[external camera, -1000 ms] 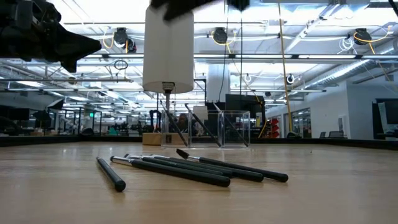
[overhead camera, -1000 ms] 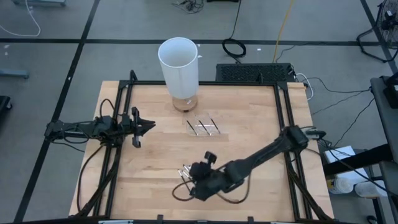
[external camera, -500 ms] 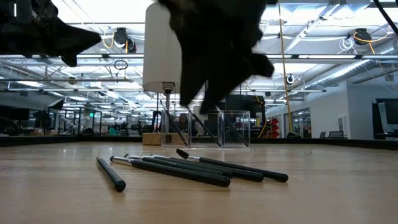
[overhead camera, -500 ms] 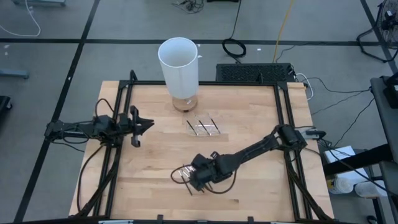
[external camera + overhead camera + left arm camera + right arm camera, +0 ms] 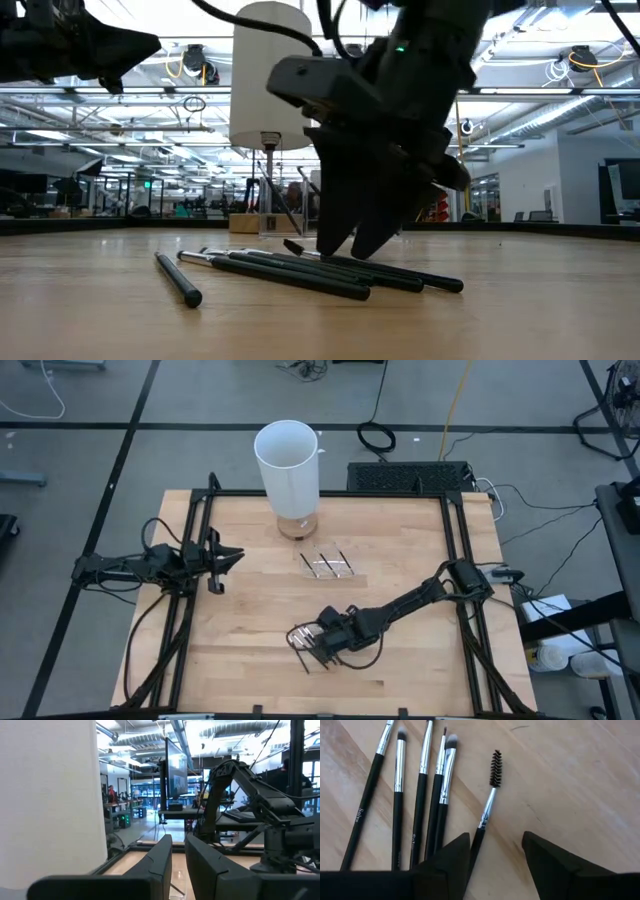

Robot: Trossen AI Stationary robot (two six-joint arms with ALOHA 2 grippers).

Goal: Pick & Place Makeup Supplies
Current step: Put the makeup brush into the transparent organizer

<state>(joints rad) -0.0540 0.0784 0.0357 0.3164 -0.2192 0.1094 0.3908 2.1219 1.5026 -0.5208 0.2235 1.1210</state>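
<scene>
Right gripper spread, low over the makeup brushes at the table's six o'clock, straddling the spoolie brush for a pinch. Left gripper parked at nine o'clock, nearly closed, empty.

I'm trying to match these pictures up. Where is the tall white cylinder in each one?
High view: the tall white cylinder stands at the table's far edge, middle.
Low view: it rises at upper left of centre, behind the right gripper and the brushes.
Left wrist view: it fills the left side.
Right wrist view: not in it.
Shared landmark: the right arm beside it.
</scene>
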